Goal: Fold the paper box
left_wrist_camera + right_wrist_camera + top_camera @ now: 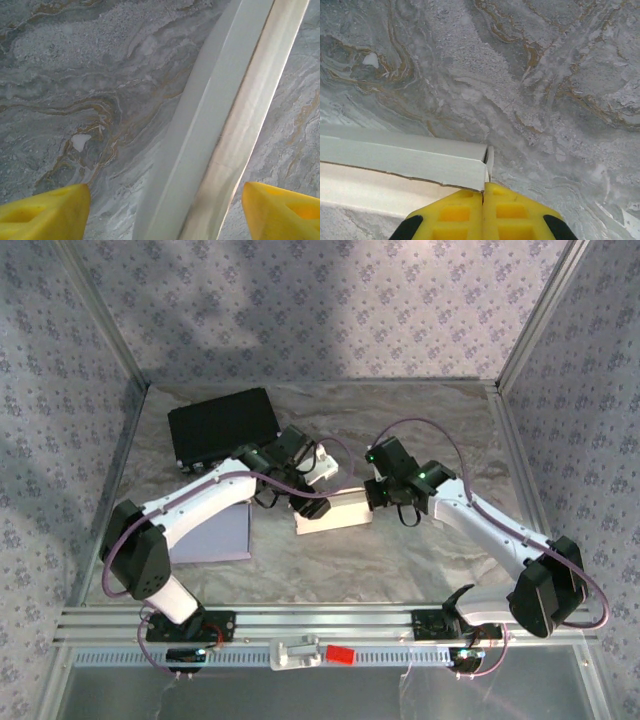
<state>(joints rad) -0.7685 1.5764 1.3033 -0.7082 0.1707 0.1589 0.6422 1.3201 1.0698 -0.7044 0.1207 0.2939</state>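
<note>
Closest to the lens, the right hand has its yellow pads pressed together, with a thin end flap of the paper box running into the seam between them; it appears to pinch that flap at the box's 3 o'clock end. Seen from above, the paper box lies near the middle of the worktop, a long white tray with low walls, partly raised. At its 9 o'clock end the left hand is spread wide, one pad on each side of a long wall, touching neither. By appearance the card is thin and light: stiff along its creases, easily buckled across a panel, and prone to tearing at the rough cut edge near the pinched corner. Its smooth face may slip between the pads. Judged best hold: a wall's top edge close to a corner crease, with the other hand steadying the far end. Beside the box at 9 o'clock lies a lavender sheet; at 10 o'clock, a black case.
</note>
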